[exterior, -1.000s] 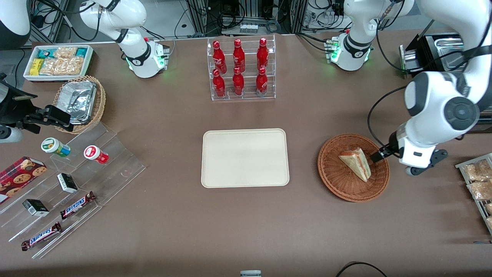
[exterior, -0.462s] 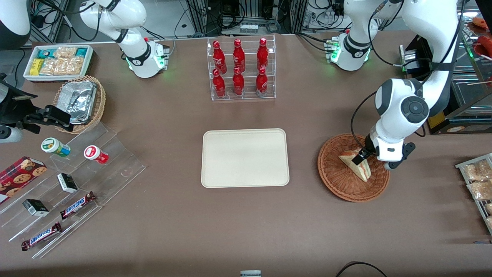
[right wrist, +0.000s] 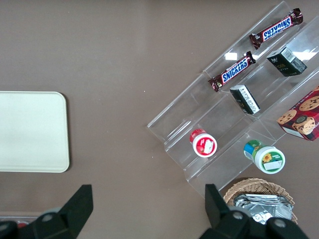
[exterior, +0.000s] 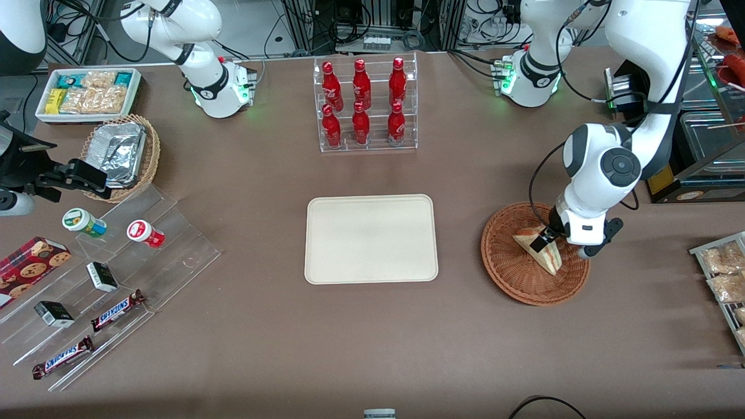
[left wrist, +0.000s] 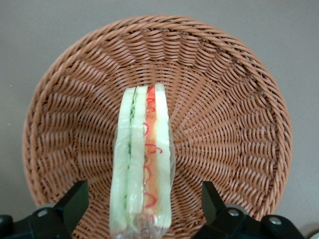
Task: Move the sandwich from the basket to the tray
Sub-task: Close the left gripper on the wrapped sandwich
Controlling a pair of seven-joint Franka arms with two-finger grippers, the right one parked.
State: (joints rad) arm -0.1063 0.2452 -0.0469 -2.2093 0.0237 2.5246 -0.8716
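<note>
The sandwich, a plastic-wrapped white-bread wedge with red and green filling, lies in the reddish-brown wicker basket toward the working arm's end of the table. In the left wrist view the sandwich stands on edge in the basket. My gripper is lowered over the wide end of the wedge. It is open, with one black finger on each side of the sandwich and a gap left on both sides. The cream tray lies bare at mid-table, beside the basket.
A clear rack of red bottles stands farther from the front camera than the tray. A wire rack of snack packets sits at the table edge past the basket. Stepped acrylic shelves with candy bars lie toward the parked arm's end.
My gripper has come down over the sandwich, and now straddles its wide end. The sandwich and basket have not moved.
</note>
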